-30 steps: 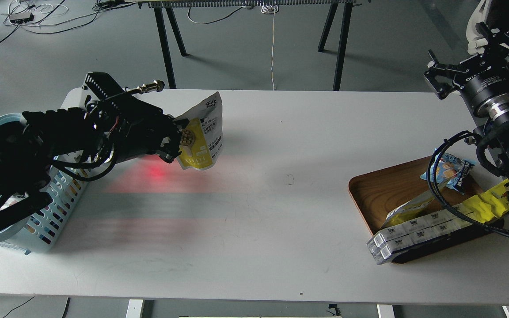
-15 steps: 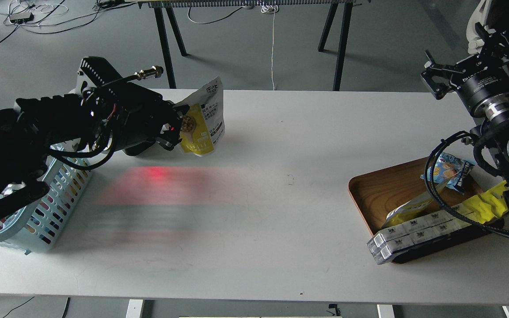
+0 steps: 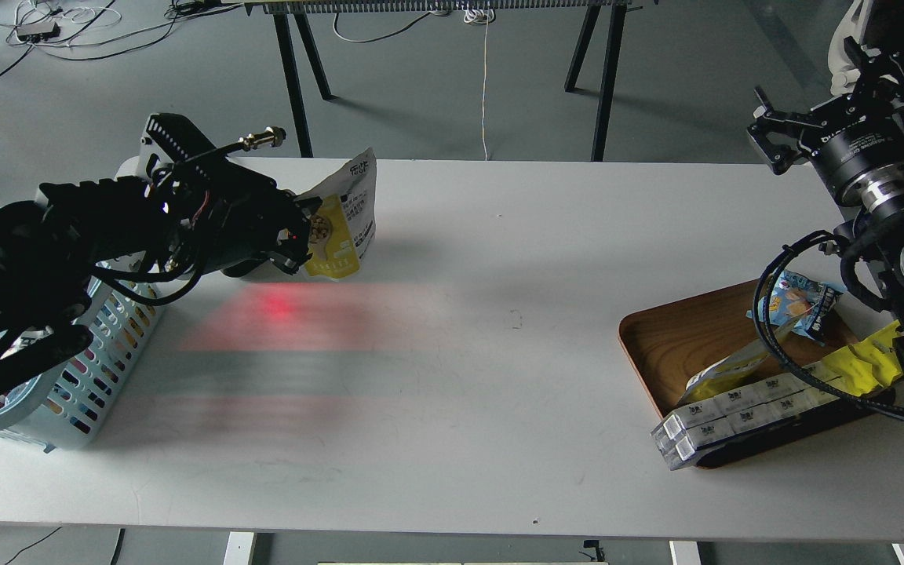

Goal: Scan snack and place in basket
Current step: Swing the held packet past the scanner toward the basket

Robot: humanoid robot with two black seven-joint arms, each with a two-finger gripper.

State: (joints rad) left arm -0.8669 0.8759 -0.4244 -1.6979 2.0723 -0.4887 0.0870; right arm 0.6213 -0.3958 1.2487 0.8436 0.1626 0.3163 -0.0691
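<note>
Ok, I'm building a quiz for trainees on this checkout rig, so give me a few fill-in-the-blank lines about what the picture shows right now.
1. The snack is held by the ____ gripper.
2. The basket stands at the table's ____ end.
3. The red glow falls on the ____.
4. The wooden tray sits below the ____ gripper.

Missing words: left; left; table; right

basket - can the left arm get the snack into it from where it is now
Probably yes. The left hand holds the snack above the table, just right of the basket, whose top is open. Only the arm's own bulk overhangs it.
</note>
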